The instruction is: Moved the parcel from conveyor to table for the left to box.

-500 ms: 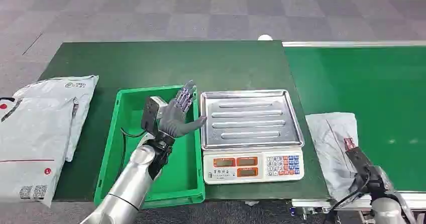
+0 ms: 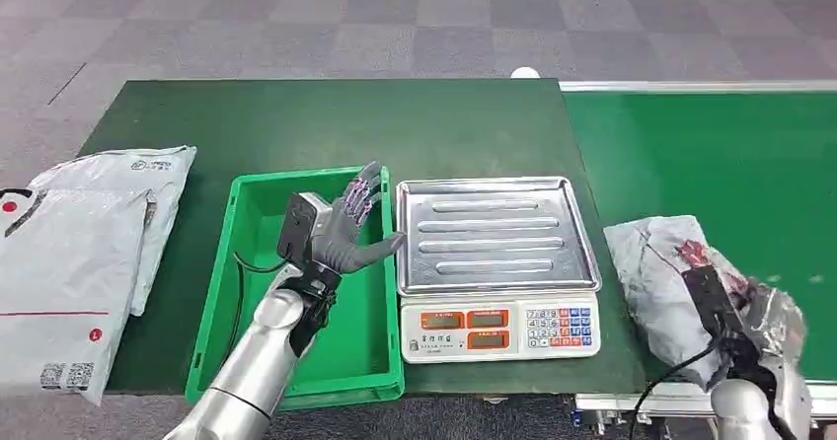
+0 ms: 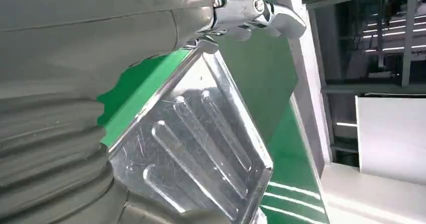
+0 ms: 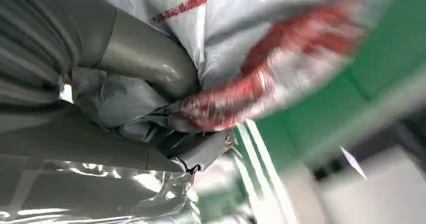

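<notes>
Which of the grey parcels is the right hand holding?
The crumpled parcel with red print at the conveyor's edge, right of the scale. The right hand grips it; the two flat parcels lie untouched far left.

Robot at a dark green bench [image 2: 296,124] with a conveyor [image 2: 730,154] on the right.
Left robot hand [image 2: 347,231] hovers, fingers spread, over a green bin [image 2: 229,292] beside a scale [image 2: 496,262]. At near right, the right robot hand [image 2: 735,336] grips a crumpled grey parcel [image 2: 661,272]. Flat grey mailers [image 2: 79,253] lie far left.
</notes>
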Controlling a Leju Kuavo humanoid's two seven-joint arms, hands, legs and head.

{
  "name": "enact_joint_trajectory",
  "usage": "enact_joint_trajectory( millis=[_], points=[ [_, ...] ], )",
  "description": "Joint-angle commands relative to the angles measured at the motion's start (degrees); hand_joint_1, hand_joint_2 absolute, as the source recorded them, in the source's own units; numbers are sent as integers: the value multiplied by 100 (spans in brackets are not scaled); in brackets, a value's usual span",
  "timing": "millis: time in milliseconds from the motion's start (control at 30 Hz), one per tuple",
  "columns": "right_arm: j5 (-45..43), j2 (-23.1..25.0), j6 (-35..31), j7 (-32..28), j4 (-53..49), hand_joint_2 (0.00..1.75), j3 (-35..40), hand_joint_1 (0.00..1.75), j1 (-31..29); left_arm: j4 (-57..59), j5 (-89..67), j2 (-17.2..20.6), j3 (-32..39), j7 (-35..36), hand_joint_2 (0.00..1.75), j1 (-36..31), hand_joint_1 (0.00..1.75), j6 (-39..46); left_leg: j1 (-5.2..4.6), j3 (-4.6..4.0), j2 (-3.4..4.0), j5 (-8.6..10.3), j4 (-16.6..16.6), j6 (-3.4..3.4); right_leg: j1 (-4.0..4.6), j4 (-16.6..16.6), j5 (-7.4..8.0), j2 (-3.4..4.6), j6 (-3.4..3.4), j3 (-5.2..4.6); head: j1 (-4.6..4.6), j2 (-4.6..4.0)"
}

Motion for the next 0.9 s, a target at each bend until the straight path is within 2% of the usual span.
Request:
enact_joint_trajectory(
  millis=[33, 200, 333, 633, 800, 833, 900],
  points=[
    [-41, 253, -323, -127, -1271, 175, 808, 175, -202, 803, -62, 102, 13, -95, 175, -651, 0, 47, 2, 6, 20, -3, -1, -5, 2, 0, 3, 21, -7, 1, 0, 0],
    [-403, -6, -630, -375, -1009, 175, 1029, 175, -519, 939, -76, 106, -8, -144, 175, -825, 0, 86, 6, 23, 27, -4, -8, -7, 6, -12, 6, 29, -11, 18, 0, 0],
    [-713, -326, -606, -409, -780, 175, 1144, 175, -870, 1002, -31, 135, 31, -117, 175, -1049, 0, 131, 3, 8, 27, -6, 3, -5, 3, 0, 5, 30, -8, 3, 0, 0],
    [-829, -336, -728, -485, -659, 175, 1428, 175, -1382, 989, 38, 165, 16, -158, 175, -1054, 0, 145, 4, 20, 27, -4, -6, -10, 5, -8, 5, 32, -12, 13, 0, 0],
    [-855, -334, -735, -485, -622, 175, 1426, 175, -1402, 1022, 35, 164, 4, -173, 175, -1075, 0, 152, 4, 10, 8, 0, -2, -8, 4, -5, 3, 13, -6, 9, 0, 0],
    [-849, -333, -715, -482, -542, 175, 1481, 175, -1542, 1059, 56, 153, 13, -201, 175, -1098, 0, 154, 4, 15, 12, -1, -4, -8, 5, -7, 3, 17, -8, 14, 0, 0],
    [-790, -472, -429, -531, 414, 175, 2125, 175, -2827, 1217, 87, 125, 34, -340, 175, -1241, 0, 281, 2, 10, 18, -2, -1, -8, 3, -3, 5, 23, -7, 6, 0, 0]
  ],
)
